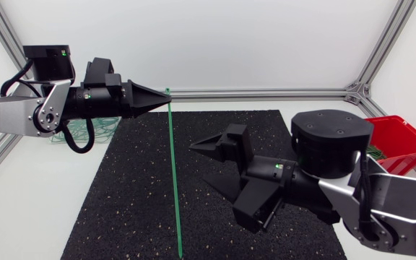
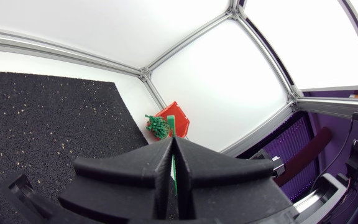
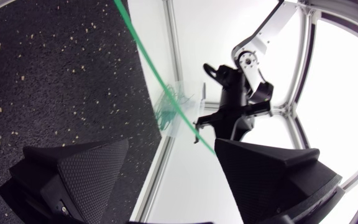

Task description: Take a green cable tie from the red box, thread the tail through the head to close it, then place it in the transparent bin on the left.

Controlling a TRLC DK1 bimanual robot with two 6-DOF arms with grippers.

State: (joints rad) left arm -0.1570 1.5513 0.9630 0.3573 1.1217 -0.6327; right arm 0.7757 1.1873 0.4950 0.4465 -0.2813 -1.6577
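Observation:
My left gripper (image 1: 165, 98) is shut on the head end of a long green cable tie (image 1: 174, 173), which hangs straight down over the black mat. In the left wrist view the tie (image 2: 173, 167) shows as a thin green strip pinched between the closed fingers (image 2: 160, 163). My right gripper (image 1: 212, 163) stands open just right of the tie, not touching it. In the right wrist view the tie (image 3: 160, 74) crosses ahead of the open gripper (image 3: 173, 180). The red box (image 1: 401, 141) sits at the right; the transparent bin (image 1: 98, 130) lies behind my left arm.
A black speckled mat (image 1: 136, 195) covers the table's middle. Several green ties (image 2: 157, 126) fill the red box (image 2: 178, 119). The transparent bin (image 3: 178, 104) holds a few green ties. Aluminium frame rails (image 1: 266, 93) run along the table's back and sides.

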